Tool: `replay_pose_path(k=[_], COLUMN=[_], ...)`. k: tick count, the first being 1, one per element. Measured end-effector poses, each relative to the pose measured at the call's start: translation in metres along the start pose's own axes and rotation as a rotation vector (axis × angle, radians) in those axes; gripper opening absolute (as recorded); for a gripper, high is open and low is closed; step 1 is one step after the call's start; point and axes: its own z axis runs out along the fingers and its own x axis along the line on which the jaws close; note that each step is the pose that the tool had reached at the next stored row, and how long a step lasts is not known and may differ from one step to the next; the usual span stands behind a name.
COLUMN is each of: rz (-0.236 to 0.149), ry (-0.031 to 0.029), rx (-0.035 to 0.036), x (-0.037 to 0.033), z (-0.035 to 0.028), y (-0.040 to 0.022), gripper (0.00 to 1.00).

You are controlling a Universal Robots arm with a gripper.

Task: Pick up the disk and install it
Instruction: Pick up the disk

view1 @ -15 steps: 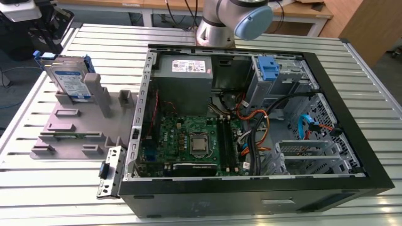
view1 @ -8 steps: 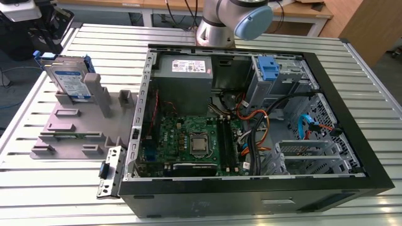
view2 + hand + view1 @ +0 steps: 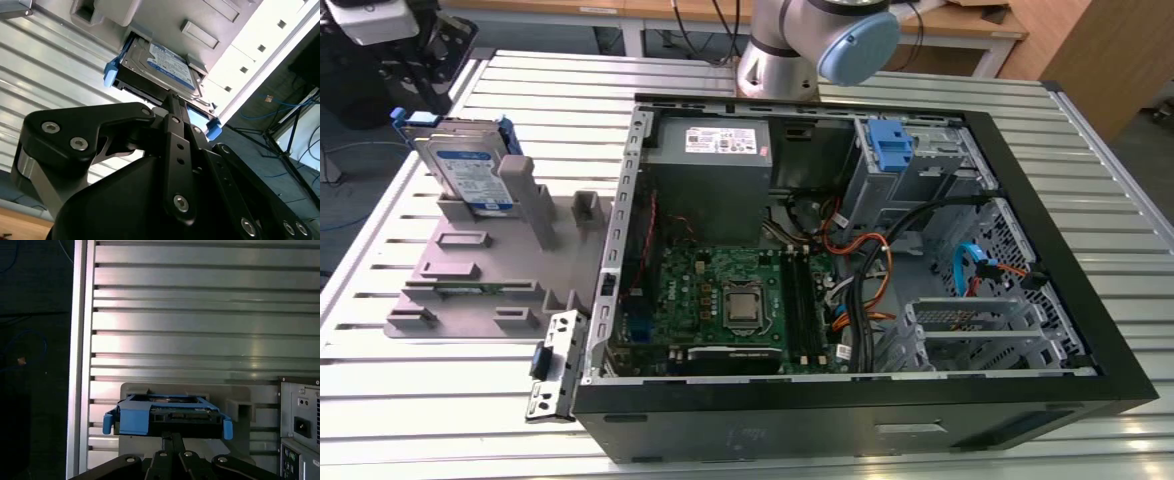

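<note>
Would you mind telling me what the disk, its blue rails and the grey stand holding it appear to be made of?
The disk looks like silver-grey metal with a dull sheen, under a white-and-blue label, likely paper or film. Its blue rails seem moulded plastic, evenly coloured and matte. The grey stand is probably plastic too: flat, uniform grey without glints.
</note>
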Motion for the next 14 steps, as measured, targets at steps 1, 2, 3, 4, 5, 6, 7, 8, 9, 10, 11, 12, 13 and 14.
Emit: replay_pose_path(k=[1,2,3,4,5,6,7,8,9,10,11,12,13,14], rz=[-0.016,-0.033,-0.051,-0.066,-0.074,-0.076,-0.076,-0.076,-0.076,-0.076,-0.079,-0.090,-0.104,-0.123], ry=[0.0007,0.0014,0.0022,0.0029,0.0032,0.0032,0.0032,0.0033,0.0033,0.0032,0.0034,0.0038,0.0043,0.0051], rx=[0.0002,0.0004,0.0006,0.0008,0.0009,0.0009,0.0009,0.0009,0.0010,0.0009,0.0006,0.0002,0.0002,0.0004], x=[0.0000,0.0000,0.0000,0.0000,0.0000,0.0000,0.0000,0.0000,0.0000,0.0000,0.0000,0.0000,0.0000,0.0000], z=[0.0000,0.0000,0.0001,0.0001,0.0001,0.0001,0.0001,0.0001,0.0001,0.0001,0.0001,0.0001,0.0002,0.0002], y=[0.0000,0.0000,0.0000,0.0000,0.0000,0.0000,0.0000,0.0000,0.0000,0.0000,0.0000,0.0000,0.0000,0.0000], gripper=[0.11,0.11,0.11,0.11,0.11,0.11,0.11,0.11,0.11,0.11,0.11,0.11,0.11,0.11])
